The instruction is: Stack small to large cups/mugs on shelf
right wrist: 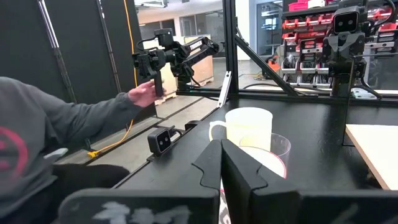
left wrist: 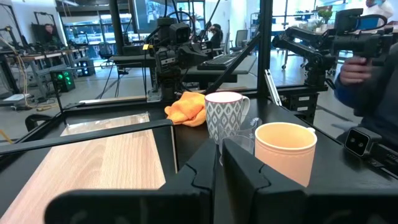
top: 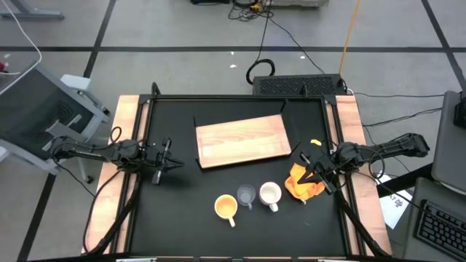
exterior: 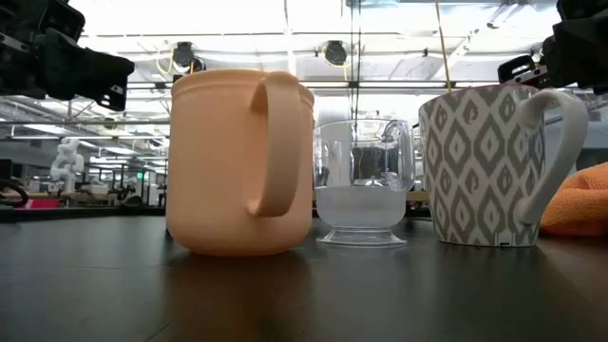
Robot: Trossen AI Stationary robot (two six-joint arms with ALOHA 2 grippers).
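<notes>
- The left arm reached in from the left side of the table, stretched out low and roughly level toward the middle.
- The left gripper [top: 169,161] hovered over the left part of the table, and its two dark fingers [left wrist: 205,171] were pressed together, tips meeting.
- The right arm came in from the right side, its forearm angled slightly toward the near edge.
- The right gripper [top: 312,173] sat over the right part of the table, its fingers [right wrist: 214,163] likewise closed against each other with nothing between them.
</notes>
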